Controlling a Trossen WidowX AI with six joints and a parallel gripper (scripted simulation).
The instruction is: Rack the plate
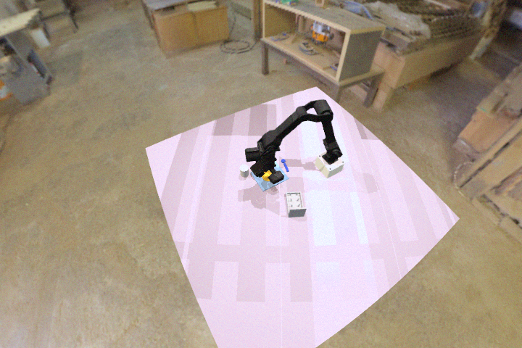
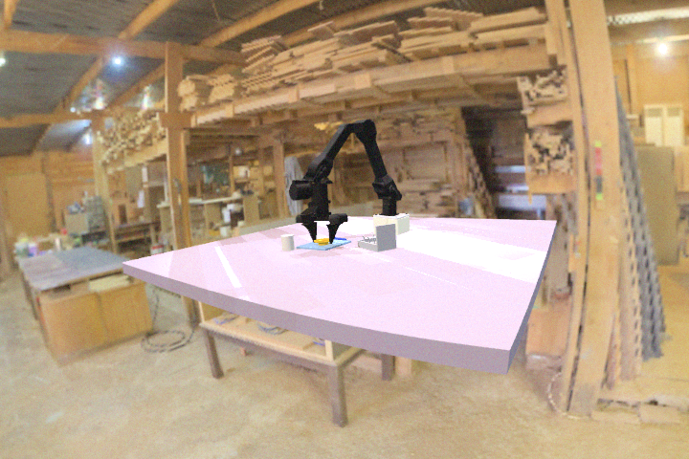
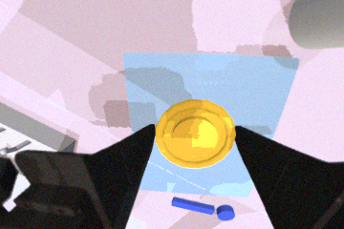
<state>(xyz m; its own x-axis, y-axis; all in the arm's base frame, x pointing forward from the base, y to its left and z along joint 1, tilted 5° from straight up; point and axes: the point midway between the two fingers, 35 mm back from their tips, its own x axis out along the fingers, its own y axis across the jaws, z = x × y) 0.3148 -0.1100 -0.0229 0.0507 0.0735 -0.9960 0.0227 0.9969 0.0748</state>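
Observation:
A yellow plate [image 1: 265,175] [image 2: 322,240] [image 3: 195,134] lies flat on a light blue mat [image 1: 263,185] [image 2: 310,246] [image 3: 256,86]. My gripper [image 1: 267,174] [image 2: 322,236] [image 3: 194,130] is lowered over it, open, with one fingertip at each side of the plate's rim. The plate rests on the mat. The grey dish rack [image 1: 295,204] [image 2: 376,239] [image 3: 17,135] with its metal rails stands on the table a short way from the mat, and its slots are empty.
A grey cup [image 1: 243,170] [image 2: 286,242] [image 3: 323,24] stands beside the mat. A blue spoon [image 1: 285,164] [image 3: 199,207] lies at the mat's other edge. The arm's white base [image 1: 329,165] [image 2: 391,222] stands behind the rack on the pink table [image 1: 270,266].

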